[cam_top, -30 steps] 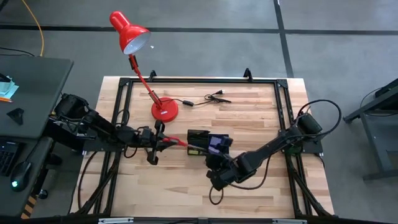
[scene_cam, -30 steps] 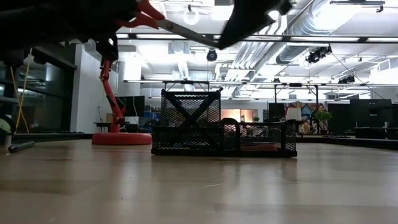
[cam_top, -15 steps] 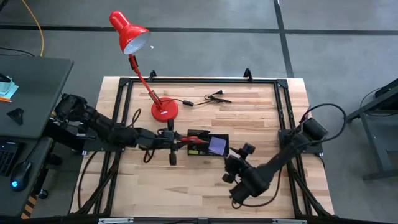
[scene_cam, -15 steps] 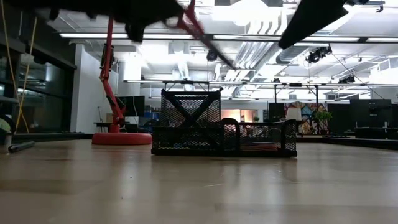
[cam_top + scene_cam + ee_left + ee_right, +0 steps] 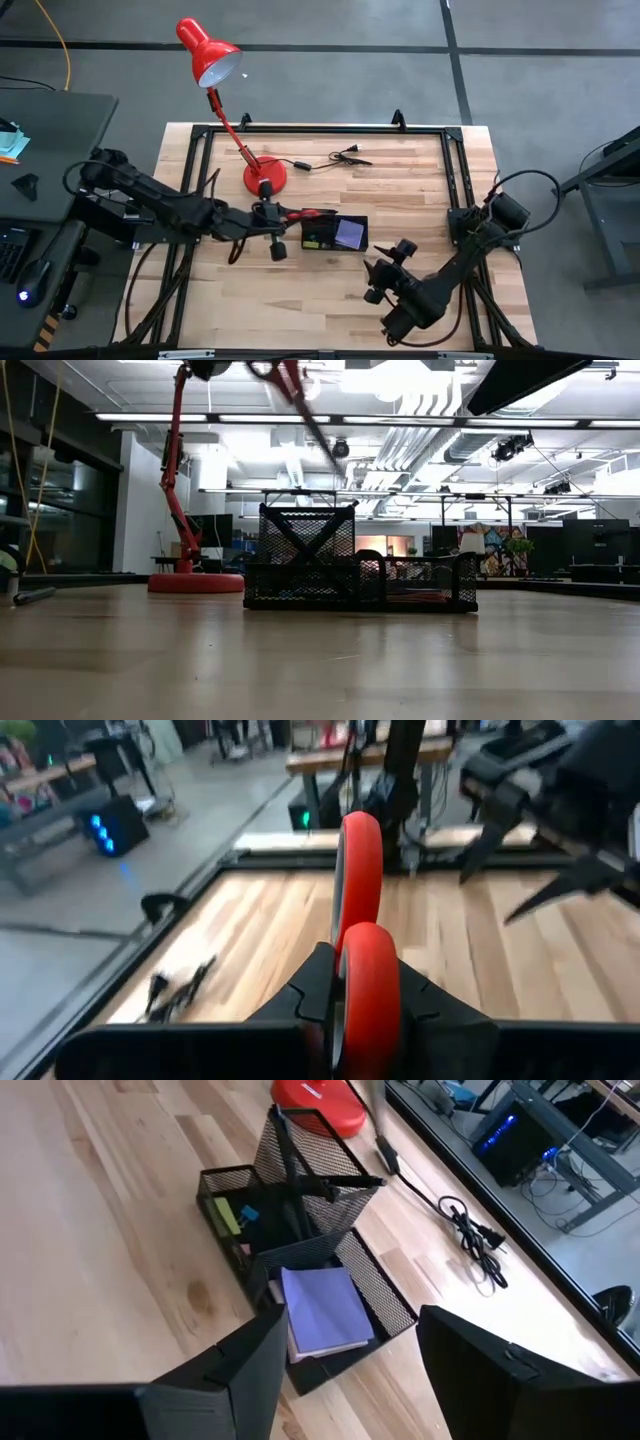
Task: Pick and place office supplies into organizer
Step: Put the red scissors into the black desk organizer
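Observation:
The black mesh organizer (image 5: pixel 333 232) (image 5: pixel 350 565) stands mid-table. A purple sticky-note pad (image 5: pixel 320 1312) lies in its low compartment beside its tall cup (image 5: pixel 312 1160). My left gripper (image 5: pixel 284 215) (image 5: pixel 350 982) reaches in from the left, shut on the red-handled scissors (image 5: pixel 312 213). Their blade (image 5: pixel 312 422) slants down above the tall cup without touching it. My right gripper (image 5: pixel 384 278) (image 5: pixel 345 1370) stands open, holding nothing, on the near right side of the organizer. My left gripper pinches the scissors' red handles (image 5: pixel 368 982) between its two fingers. It comes almost level from the table's left. The handle loops (image 5: pixel 358 870) stand on edge and stick out past the fingertips. The scissors are lifted clear, blade slanting down toward the organizer.
The red desk lamp's base (image 5: pixel 264 177) stands just beyond my left gripper, its shade (image 5: pixel 208 52) past the far edge. A black cable with plug (image 5: pixel 335 157) lies at the far side. A thin dark thing (image 5: pixel 32 596) lies at the left of the low view.
My left gripper has risen and gone toward the organizer, tipping up to nearly level. The scissors have swung from almost level to blade slanting steeply down over the tall cup. My right gripper has drawn back from the organizer toward the table's near right.

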`<act>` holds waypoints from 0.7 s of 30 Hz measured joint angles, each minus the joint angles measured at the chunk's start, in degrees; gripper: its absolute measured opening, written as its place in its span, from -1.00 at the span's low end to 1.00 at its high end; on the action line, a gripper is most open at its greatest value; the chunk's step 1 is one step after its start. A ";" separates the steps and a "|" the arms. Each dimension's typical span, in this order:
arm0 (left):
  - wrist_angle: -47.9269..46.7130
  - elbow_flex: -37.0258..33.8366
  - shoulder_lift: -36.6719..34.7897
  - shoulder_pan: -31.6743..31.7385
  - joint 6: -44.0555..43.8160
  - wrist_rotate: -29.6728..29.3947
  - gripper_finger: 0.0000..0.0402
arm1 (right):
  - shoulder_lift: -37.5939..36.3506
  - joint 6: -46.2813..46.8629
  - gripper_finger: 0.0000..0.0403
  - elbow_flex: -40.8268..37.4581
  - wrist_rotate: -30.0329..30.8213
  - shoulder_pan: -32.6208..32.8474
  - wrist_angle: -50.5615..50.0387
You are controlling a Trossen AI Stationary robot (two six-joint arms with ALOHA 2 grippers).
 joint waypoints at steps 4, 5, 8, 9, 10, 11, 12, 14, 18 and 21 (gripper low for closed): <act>-8.24 1.38 -0.45 0.04 -3.17 -0.27 -0.90 | 0.02 -0.03 0.05 0.00 -0.08 -0.26 0.06; -9.53 1.38 -0.45 0.10 -4.13 -0.30 -0.90 | 0.02 -0.02 0.05 0.00 -0.07 -0.26 0.14; -11.39 1.41 0.26 1.37 -6.11 1.11 -0.90 | 0.02 -0.02 0.06 0.00 0.09 -0.51 0.42; -11.67 1.42 0.72 1.72 -6.31 1.80 -0.90 | 0.02 0.00 0.06 0.00 0.17 -0.59 0.52; -12.21 1.34 1.26 2.01 -6.54 2.56 -0.90 | 0.02 0.00 0.06 0.00 0.13 -0.61 0.55; -12.20 1.34 1.66 2.05 -6.70 3.16 -0.89 | 0.02 0.00 0.06 0.00 0.14 -0.68 0.70; -11.90 1.34 2.00 2.39 -6.68 3.71 -0.88 | 0.02 0.00 0.05 0.00 0.15 -0.76 0.86; -11.94 1.42 2.92 3.32 -6.38 3.88 -0.88 | 0.02 -0.02 0.04 0.00 0.14 -0.82 0.91; -13.28 1.36 4.75 5.59 -6.85 7.09 -0.90 | 0.02 -0.01 0.04 0.00 0.15 -0.88 1.00; -13.12 1.36 5.49 8.00 -7.20 11.42 -0.88 | 0.02 -0.04 0.03 0.00 0.17 -0.94 1.16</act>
